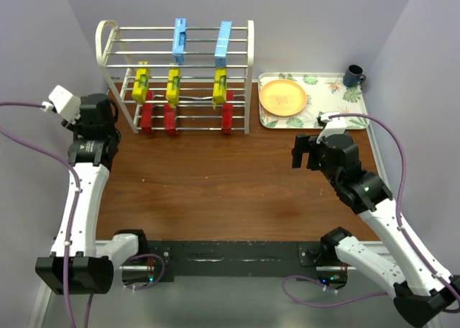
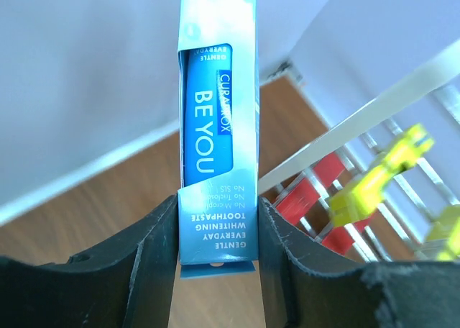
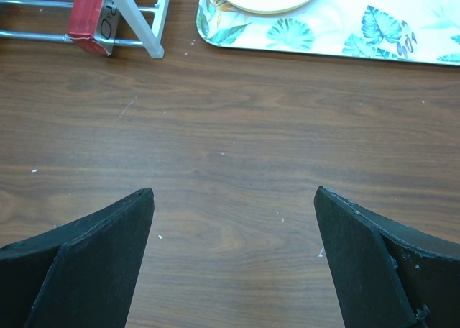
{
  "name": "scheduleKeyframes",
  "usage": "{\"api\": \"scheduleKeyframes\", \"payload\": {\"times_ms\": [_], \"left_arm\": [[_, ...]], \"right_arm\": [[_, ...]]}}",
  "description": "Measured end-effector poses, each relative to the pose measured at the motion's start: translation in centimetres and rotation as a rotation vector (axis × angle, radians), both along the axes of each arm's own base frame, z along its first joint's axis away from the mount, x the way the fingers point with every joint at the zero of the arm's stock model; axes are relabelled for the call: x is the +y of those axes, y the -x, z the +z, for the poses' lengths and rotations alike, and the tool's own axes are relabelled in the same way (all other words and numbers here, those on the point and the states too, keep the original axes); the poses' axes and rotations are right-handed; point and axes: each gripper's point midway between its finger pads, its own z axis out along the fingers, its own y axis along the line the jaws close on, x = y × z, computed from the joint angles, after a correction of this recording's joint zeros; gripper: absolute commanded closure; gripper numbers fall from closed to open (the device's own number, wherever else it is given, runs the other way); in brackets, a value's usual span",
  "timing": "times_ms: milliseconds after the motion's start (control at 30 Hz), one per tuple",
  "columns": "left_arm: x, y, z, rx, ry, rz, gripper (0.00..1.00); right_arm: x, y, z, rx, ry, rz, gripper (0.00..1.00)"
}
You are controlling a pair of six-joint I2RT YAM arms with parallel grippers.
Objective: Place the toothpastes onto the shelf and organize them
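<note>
The shelf (image 1: 108, 47) at the upper left of the top view is white. On it sit two light blue toothpastes (image 1: 180, 42), three yellow toothpastes (image 1: 173, 87) and three red toothpastes (image 1: 146, 116). In the left wrist view, the carton (image 2: 215, 126) at centre frame is pale blue with a deeper blue panel and white lettering, flanked by the black fingers (image 2: 144, 263) of the left gripper (image 2: 217, 213). At upper right, the tray (image 1: 334, 98) is white with green and teal leaves, the plate (image 1: 283, 98) orange, the mug (image 1: 353, 75) dark blue. The table (image 1: 215, 184) is brown wood grain.
</note>
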Motion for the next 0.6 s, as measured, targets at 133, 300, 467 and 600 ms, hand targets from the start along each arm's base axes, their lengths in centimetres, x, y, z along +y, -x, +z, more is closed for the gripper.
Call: {"api": "scheduleKeyframes", "payload": {"times_ms": [133,300,467,600], "left_arm": [[0.0,-0.5,6.6,-0.067,-0.1,-0.068,0.88],[-1.0,-1.7,13.3,-0.143,-0.211,-0.194,0.92],[-3.3,-3.1,16.8,-0.171,-0.324,-0.386,0.92],[-5.4,-4.7,18.1,-0.185,-0.38,-0.531,0.9]], "right_arm": [[0.0,0.1,0.1,-0.002,-0.001,0.0,0.02],[-0.1,0.1,0.0,0.002,0.002,0.0,0.02],[-0.1,0.2,-0.2,0.008,0.005,0.0,0.02],[-0.1,0.2,-0.2,0.011,0.006,0.0,0.02]]}}
